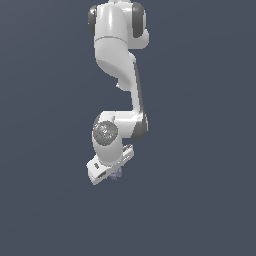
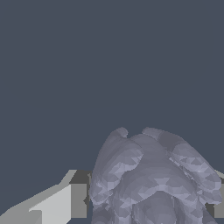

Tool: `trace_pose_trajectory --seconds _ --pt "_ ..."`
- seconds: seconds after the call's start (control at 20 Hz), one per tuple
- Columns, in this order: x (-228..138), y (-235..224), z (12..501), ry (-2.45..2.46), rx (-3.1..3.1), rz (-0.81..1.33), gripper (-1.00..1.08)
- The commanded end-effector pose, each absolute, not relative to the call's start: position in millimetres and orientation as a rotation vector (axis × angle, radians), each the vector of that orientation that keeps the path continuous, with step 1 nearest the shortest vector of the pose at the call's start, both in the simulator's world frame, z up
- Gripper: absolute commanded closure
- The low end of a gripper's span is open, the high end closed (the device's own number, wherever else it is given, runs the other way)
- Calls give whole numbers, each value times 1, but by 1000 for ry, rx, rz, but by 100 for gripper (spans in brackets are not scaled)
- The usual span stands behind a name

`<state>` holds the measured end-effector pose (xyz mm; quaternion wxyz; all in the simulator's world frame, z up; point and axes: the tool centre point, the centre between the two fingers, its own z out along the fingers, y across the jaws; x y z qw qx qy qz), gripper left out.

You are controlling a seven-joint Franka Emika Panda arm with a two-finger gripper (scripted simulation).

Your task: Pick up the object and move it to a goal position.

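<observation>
Wrist view, nearest first: the lump (image 2: 151,181) fills the space just ahead of the camera. Its surface is grey-lavender, faceted and mottled, built of rounded ridges that curl over one another in a spiral-like pattern; matte, no gloss. It carries no writing or label that can be read. One finger (image 2: 65,203) of the gripper (image 2: 146,205) shows beside it as a flat pale-grey block with a darker square pad face turned toward the lump; the lump's edge meets that face. A sliver of the other finger shows at the opposite edge of the lump, mostly hidden behind it. The jaws stand closed in on the lump, one finger on either side, the gap between them filled by it. Beyond the lump there is only a uniform slate-blue ground, untextured.

Exterior view: the arm (image 1: 120,50) hangs down from the top of the picture, with smooth white rounded shells and dark grey joint bands. A round grey disc sits on the wrist joint; any marking on it is too small to read. Below it the white hand (image 1: 111,164) is tilted, and the lump peeks out as a small lavender patch under the hand, between the fingers. The ground around is the same flat slate-blue.
</observation>
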<state>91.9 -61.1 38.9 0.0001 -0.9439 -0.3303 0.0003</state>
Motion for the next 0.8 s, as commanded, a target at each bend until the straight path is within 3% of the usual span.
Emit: trace_pose_trajectory --seconds 0.0,0.75 --pt "92 -61 39 -1038 -2965 0 108" --pt "90 -59 51 -1038 -2965 0 108"
